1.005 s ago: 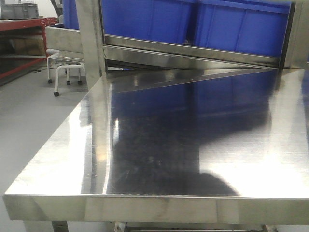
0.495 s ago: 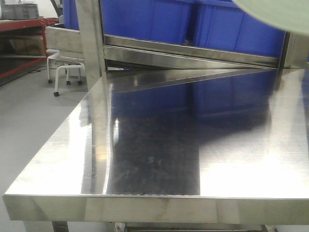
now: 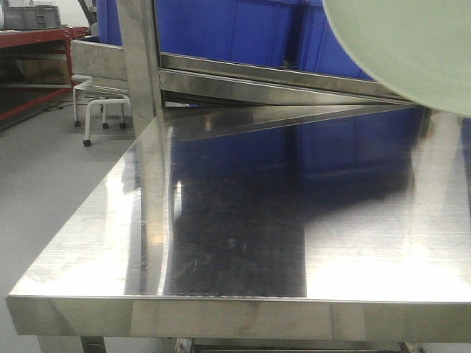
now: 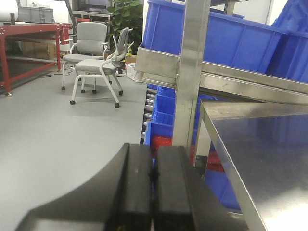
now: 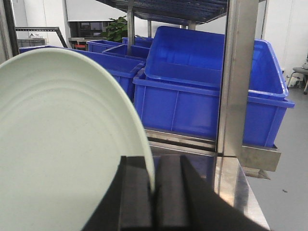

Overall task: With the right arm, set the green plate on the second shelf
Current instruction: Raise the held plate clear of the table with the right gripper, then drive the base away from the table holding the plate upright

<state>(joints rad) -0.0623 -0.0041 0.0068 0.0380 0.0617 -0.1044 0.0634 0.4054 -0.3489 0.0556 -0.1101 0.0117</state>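
right claw [image 5: 154,190] is pinched tight on the rim of the green plate [image 5: 57,144], which stands up on edge and fans out left and up from it, blue bins [image 5: 202,96] straight ahead. left claw [image 4: 153,178] is squeezed together on nothing.

Open room over the steel surface [image 3: 368,250] — upright post [image 3: 140,66] left, blue bins [image 3: 221,29] behind, green plate [image 3: 412,51] filling upper right.

Storeroom workshop: steel racks [image 4: 191,72], blue bins [image 5: 207,91].
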